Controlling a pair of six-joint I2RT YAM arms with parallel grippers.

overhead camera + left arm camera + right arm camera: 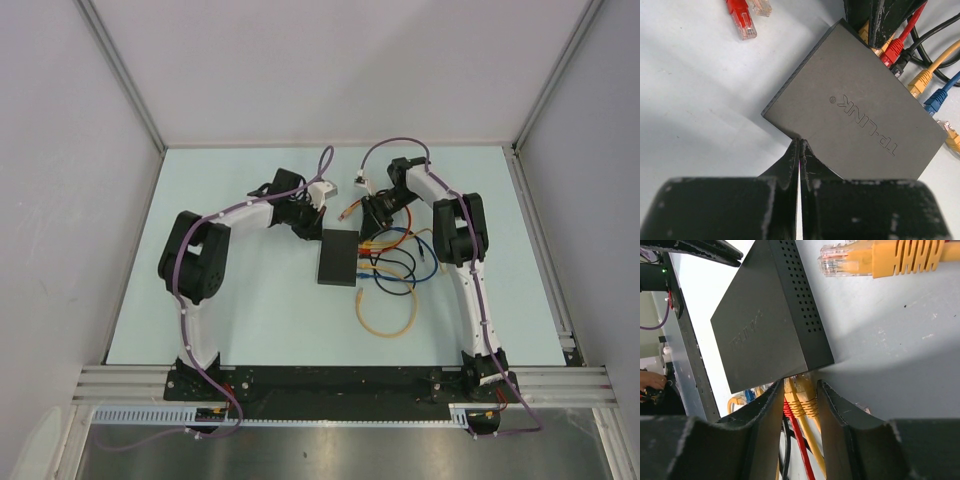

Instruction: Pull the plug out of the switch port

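The switch [338, 258] is a flat black box lying mid-table; it also shows in the left wrist view [855, 105] and the right wrist view [765, 315]. Several plugs sit in its ports on the right side: red [892, 50], yellow [920, 80] and blue [937, 97]. My right gripper [799, 390] is open, and its fingers [767, 410] straddle two yellow plugs [802, 395] at the far end of the port row. My left gripper [800, 142] is shut on nothing, with its tips against the switch's far-left corner. Both grippers, left [315, 228] and right [368, 232], are at the switch's far end.
Loose plugs lie on the table beyond the switch: a red one [742, 20] and an orange one [880, 257]. Yellow [388, 315] and blue [395, 275] cables coil to the right of the switch. Walls enclose the table on three sides.
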